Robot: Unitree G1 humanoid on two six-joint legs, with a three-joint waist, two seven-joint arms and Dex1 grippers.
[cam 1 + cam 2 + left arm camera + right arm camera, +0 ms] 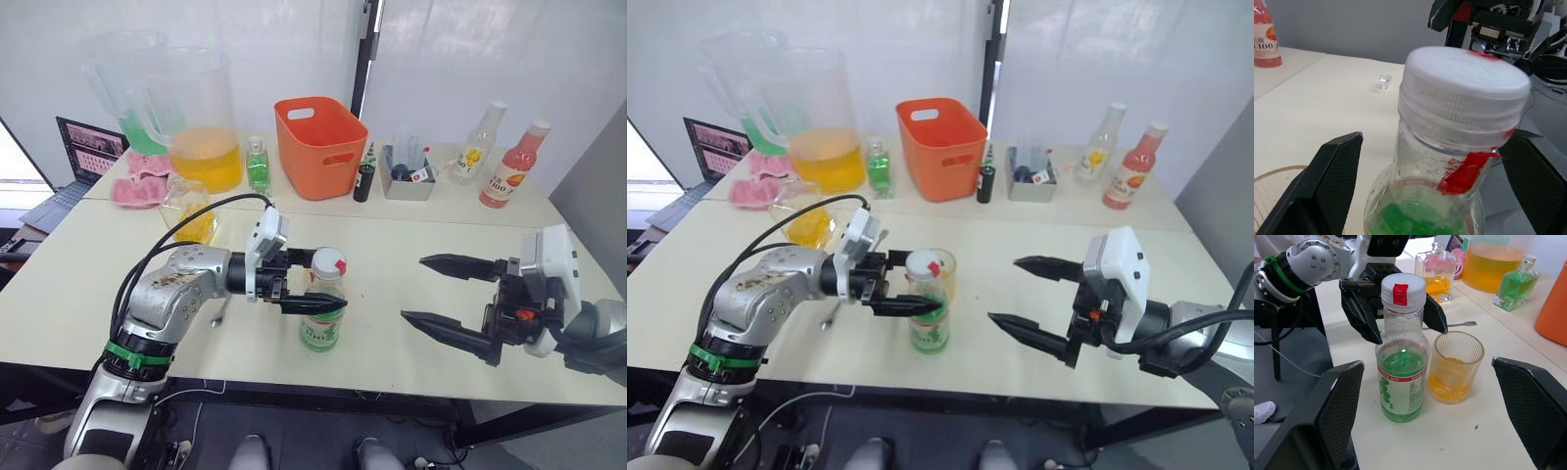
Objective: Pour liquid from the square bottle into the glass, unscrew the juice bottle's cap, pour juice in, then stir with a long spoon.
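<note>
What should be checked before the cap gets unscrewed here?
1. Juice bottle upright on the table: ok.
2. Cap on, red tab in place: ok.
3. Left gripper around the bottle's neck: fingers sit either side but gaps show, so no firm hold: not ok.
4. Right gripper open, off to the side, not at the cap: not ok.
5. Glass already holds orange liquid: ok.
6. Glass stands right beside the bottle, easy to knock: not ok.
7. Spoon lies left of the glass: ok.
</note>
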